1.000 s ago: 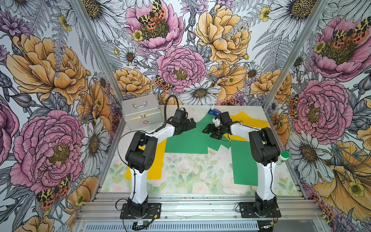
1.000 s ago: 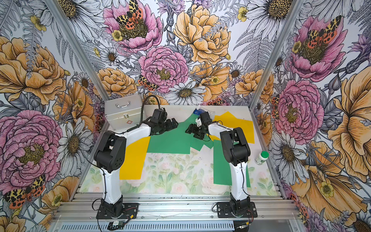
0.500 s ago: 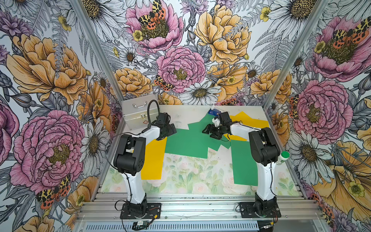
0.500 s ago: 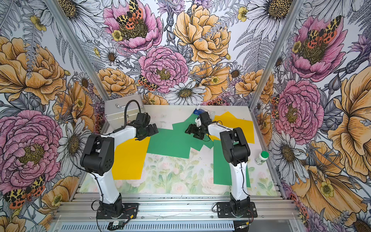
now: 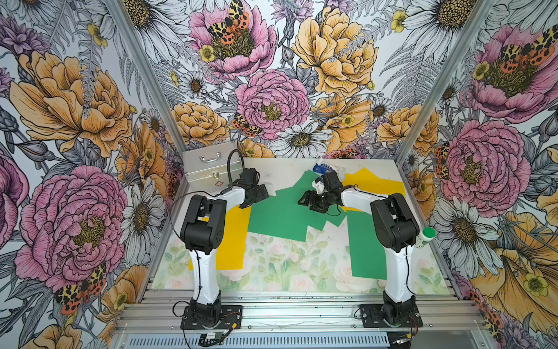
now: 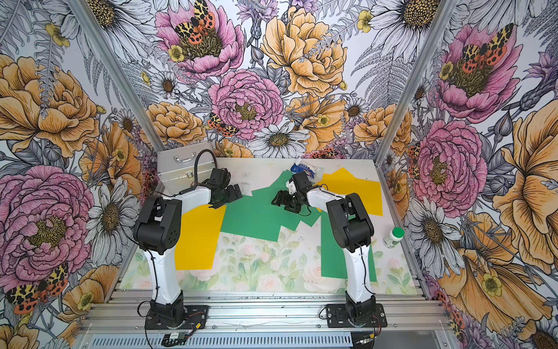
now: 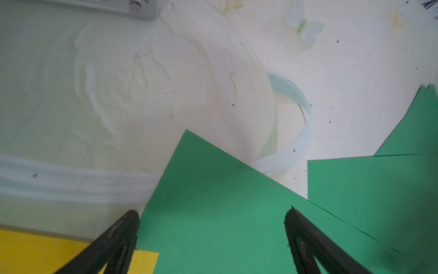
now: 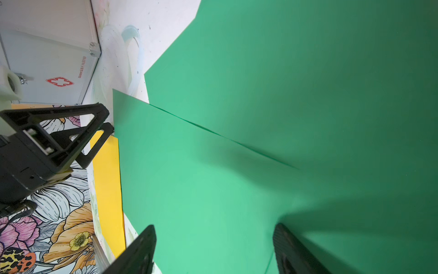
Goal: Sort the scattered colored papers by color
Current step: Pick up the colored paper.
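Enclosure: walls (image 5: pixel 75 121) papered in bold floral print, aluminium frame posts.
Surface: tabletop (image 5: pixel 271 266), pale floral print, worn white toward the back.
Green papers (image 5: pixel 280 214): plain, matte, flat, several overlapped at centre back. Lone green sheet (image 5: pixel 362 247) lies beside the right arm.
Yellow papers: near yellow sheet (image 5: pixel 232 238) by the left arm, far yellow sheet (image 5: pixel 371 181) at back right.
Left gripper (image 7: pixel 212 213): jaws spread wide, empty, above a green corner.
Right gripper (image 8: pixel 214 227): jaws apart, empty, over the overlapped greens.
Sundries: silver metal case (image 5: pixel 208 164), blue-and-white packet (image 5: pixel 324 167), green-capped bottle (image 5: pixel 425 237).
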Motion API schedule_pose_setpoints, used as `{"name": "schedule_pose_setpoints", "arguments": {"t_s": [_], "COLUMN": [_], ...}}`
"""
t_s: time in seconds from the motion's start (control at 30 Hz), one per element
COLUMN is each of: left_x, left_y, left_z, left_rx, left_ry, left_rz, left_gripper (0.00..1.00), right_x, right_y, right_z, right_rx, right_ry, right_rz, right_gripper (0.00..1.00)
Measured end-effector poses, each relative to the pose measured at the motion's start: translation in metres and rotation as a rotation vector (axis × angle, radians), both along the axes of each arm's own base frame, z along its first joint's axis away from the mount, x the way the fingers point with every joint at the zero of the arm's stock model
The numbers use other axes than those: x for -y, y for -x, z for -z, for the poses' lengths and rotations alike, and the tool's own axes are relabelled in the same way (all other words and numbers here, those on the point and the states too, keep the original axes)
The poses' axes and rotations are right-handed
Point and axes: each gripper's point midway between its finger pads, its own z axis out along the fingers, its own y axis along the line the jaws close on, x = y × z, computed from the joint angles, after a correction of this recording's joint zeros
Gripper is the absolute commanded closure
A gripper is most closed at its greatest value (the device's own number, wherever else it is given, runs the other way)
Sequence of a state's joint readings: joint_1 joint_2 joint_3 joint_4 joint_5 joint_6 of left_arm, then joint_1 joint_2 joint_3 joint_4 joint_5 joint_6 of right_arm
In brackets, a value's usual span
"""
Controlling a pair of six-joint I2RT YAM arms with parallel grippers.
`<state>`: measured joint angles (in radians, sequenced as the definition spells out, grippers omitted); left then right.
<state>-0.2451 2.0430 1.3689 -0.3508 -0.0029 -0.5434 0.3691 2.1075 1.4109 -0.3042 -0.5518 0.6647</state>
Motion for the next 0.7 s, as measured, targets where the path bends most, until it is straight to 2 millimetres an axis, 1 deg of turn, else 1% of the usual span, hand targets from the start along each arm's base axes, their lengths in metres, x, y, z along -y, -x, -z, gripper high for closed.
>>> {"name": "schedule_pose_setpoints", "arguments": {"t_s": [0.17, 0.23, 0.33, 0.4, 0.47, 0.57, 0.7], "left_x": [0.013, 0.021, 0.034, 0.041, 0.048, 0.052, 0.055], "left_y": [-0.009, -0.014, -0.019, -0.020, -0.019, -0.018, -0.017], "left_z": [-0.002, -0.003, -0.004, -0.005, -0.006, -0.006, -0.007], "left_rx": [0.037, 0.051, 0.074, 0.080, 0.082, 0.079, 0.075], "left_ry": [0.052, 0.081, 0.115, 0.132, 0.147, 0.164, 0.178], "left_rz": [0.020, 0.029, 0.045, 0.056, 0.068, 0.077, 0.087], "left_gripper": [0.02, 0.02, 0.02, 0.02, 0.02, 0.02, 0.02], "right_x": [-0.007, -0.014, -0.024, -0.026, -0.025, -0.021, -0.016], "right_y": [-0.001, -0.002, 0.000, 0.003, 0.005, 0.009, 0.011], "right_z": [-0.001, -0.001, 0.001, 0.004, 0.007, 0.011, 0.012], "right_rx": [-0.014, -0.017, -0.023, -0.035, -0.049, -0.069, -0.087], "right_ry": [-0.024, -0.033, -0.040, -0.040, -0.033, -0.024, -0.022], "right_rz": [-0.005, -0.014, -0.031, -0.035, -0.034, -0.029, -0.025], "right_gripper": [0.21, 0.24, 0.36, 0.47, 0.61, 0.67, 0.69]}}
